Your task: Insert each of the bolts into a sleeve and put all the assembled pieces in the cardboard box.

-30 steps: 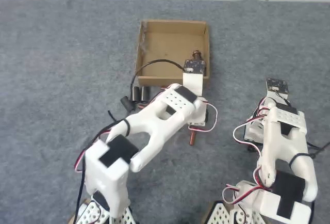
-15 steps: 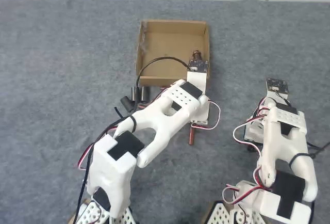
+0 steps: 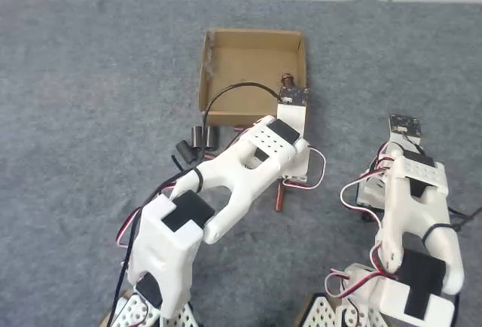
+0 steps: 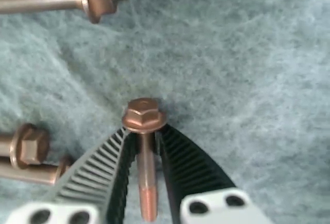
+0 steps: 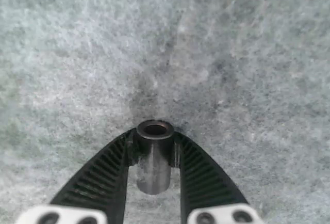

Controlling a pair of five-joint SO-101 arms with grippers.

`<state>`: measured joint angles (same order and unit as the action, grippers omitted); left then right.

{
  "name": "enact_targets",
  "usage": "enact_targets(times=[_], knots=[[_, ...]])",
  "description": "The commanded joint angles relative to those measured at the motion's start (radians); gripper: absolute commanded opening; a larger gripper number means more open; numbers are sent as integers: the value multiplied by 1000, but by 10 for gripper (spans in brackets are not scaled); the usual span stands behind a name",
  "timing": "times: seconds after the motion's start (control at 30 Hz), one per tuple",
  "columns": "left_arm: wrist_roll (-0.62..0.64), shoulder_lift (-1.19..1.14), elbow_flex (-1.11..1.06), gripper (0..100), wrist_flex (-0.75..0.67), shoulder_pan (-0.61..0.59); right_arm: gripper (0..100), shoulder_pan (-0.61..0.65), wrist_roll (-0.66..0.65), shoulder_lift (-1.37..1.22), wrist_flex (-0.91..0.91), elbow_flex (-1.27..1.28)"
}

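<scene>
Up close we are seeing the left tool [image 4: 144, 133] pinching a bolt [image 4: 144, 114] under its head, the right tool [image 5: 154, 140] pinching a sleeve [image 5: 153, 175]; from above, the cardboard box [image 3: 248, 59] is lying just beyond the left tool.

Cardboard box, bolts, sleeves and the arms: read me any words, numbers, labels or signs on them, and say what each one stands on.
No text can be read.
The cardboard box: plain brown, no print.
The bolt in the left hand: bare hex head, no stamp visible.
The sleeve in the right hand: plain dark metal.
The circuit board on a wrist: any marking is too small to read.
</scene>
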<state>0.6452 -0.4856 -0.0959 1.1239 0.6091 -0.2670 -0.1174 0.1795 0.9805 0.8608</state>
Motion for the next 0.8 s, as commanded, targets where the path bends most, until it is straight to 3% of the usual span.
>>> enact_targets(times=[0.0, 0.2, 0.53, 0.77], knots=[[-12, 15, 31, 11, 41, 0, 7, -8, -11, 56, -8, -8], [-15, 101, -15, 11, 44, -9, 7, -8, -11, 56, -10, -8], [-15, 370, -263, 11, -98, -11, 7, -8, -8, 56, -8, -8], [-15, 578, -390, 12, -138, -77, 7, -8, -6, 56, -10, -6]])
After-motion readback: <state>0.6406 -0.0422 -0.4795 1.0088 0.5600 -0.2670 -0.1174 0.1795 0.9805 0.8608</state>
